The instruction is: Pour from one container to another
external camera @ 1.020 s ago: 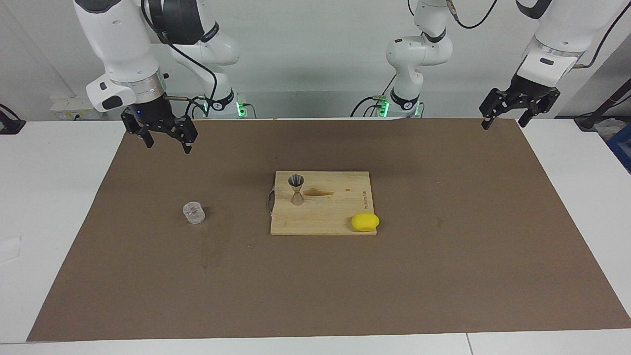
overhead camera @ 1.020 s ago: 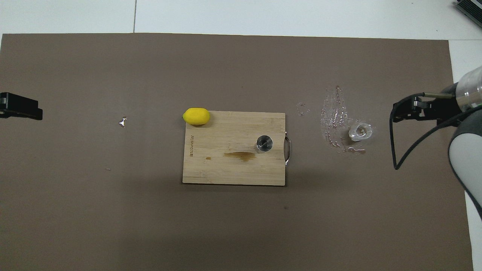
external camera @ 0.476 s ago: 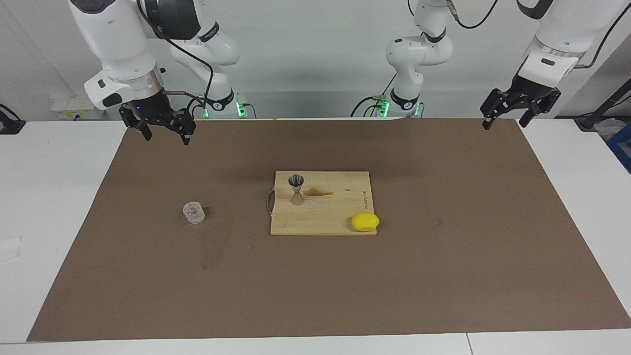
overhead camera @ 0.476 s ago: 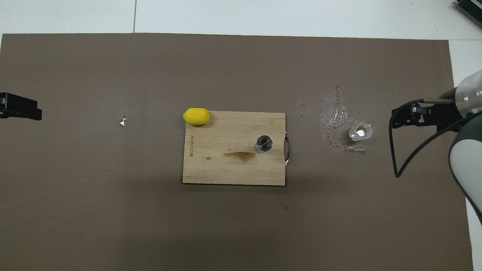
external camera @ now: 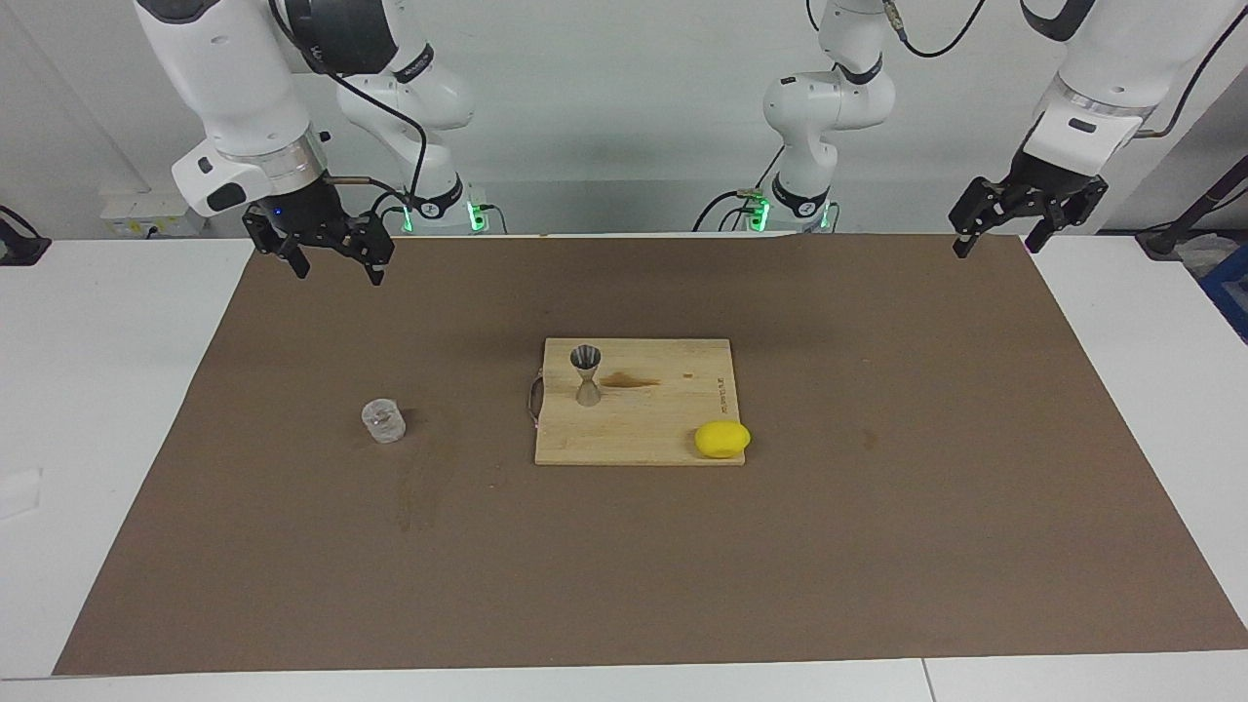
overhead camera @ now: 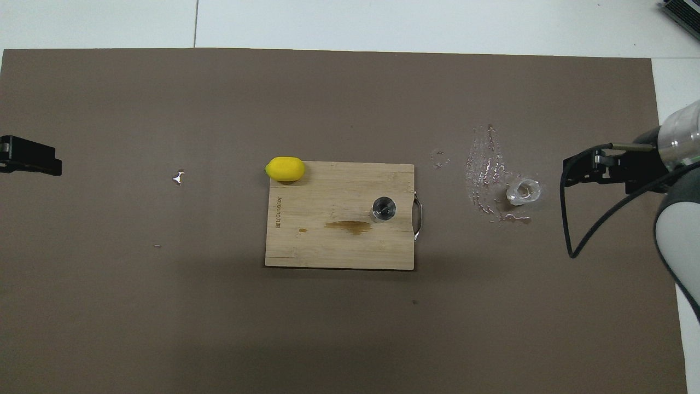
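The clear glass tumbler (external camera: 383, 421) (overhead camera: 523, 191) stands upright on the brown mat toward the right arm's end of the table. The metal jigger (external camera: 586, 373) (overhead camera: 384, 208) stands upright on the wooden cutting board (external camera: 643, 424) (overhead camera: 328, 249), at the handle end. My right gripper (external camera: 338, 273) (overhead camera: 579, 169) hangs open and empty in the air, well apart from the tumbler. My left gripper (external camera: 996, 246) (overhead camera: 30, 163) waits open and empty above the mat at the left arm's end.
A yellow lemon (external camera: 722, 439) (overhead camera: 285, 168) rests at the board's corner farthest from the jigger. A brown stain (overhead camera: 347, 225) marks the board beside the jigger. Wet streaks (overhead camera: 484, 169) glisten on the mat (external camera: 877, 546) beside the tumbler.
My right gripper has shifted a little. The left arm, tumbler and jigger have not moved.
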### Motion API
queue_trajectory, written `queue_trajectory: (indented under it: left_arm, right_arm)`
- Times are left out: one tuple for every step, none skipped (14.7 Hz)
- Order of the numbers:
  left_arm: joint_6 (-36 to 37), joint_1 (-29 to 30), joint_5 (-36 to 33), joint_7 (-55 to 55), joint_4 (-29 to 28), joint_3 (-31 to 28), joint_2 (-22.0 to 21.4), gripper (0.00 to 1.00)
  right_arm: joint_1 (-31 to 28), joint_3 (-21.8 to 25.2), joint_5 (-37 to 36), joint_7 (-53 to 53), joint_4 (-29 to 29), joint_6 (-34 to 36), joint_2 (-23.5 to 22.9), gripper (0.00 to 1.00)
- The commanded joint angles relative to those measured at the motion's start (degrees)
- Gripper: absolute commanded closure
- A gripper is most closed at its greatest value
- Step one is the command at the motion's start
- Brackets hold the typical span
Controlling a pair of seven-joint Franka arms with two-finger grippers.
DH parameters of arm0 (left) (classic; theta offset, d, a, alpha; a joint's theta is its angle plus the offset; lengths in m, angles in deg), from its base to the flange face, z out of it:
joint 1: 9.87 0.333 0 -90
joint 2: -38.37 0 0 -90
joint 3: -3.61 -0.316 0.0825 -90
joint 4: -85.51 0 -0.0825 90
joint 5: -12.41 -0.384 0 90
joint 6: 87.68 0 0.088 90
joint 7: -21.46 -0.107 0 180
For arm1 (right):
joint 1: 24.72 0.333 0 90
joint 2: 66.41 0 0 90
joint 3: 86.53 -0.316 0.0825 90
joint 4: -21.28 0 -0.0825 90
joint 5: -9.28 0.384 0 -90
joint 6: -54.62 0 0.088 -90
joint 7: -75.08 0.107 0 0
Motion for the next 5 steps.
queue_trajectory:
  left_arm:
    - [-1.52, 0.24, -0.79, 0.56, -2.51, 0.08, -1.96, 0.00]
    - [-1.52, 0.24, -0.79, 0.47, -2.51, 0.08, -1.96, 0.00]
    - [-1.52, 0.24, -0.79, 0.47, -2.51, 0.08, -1.96, 0.00]
    - [-1.43, 0.24, -0.79, 0.56, -2.42, 0.08, -1.96, 0.00]
    - [-1.43, 0.24, -0.79, 0.56, -2.42, 0.08, -1.96, 0.00]
  right_arm:
    - [-0.52, -0.17, 1.24, -1.37, 2.46, -2.12, 1.80, 0.00]
    - [-0.44, -0.17, 1.24, -1.19, 2.55, -2.65, 1.80, 0.00]
    - [-0.43, -0.17, 1.15, -1.19, 2.55, -2.56, 1.89, 0.00]
    - [-0.43, -0.17, 1.24, -0.93, 2.64, -2.65, 1.89, 0.00]
    - [-0.43, -0.17, 1.15, -0.84, 2.64, -2.65, 1.89, 0.00]
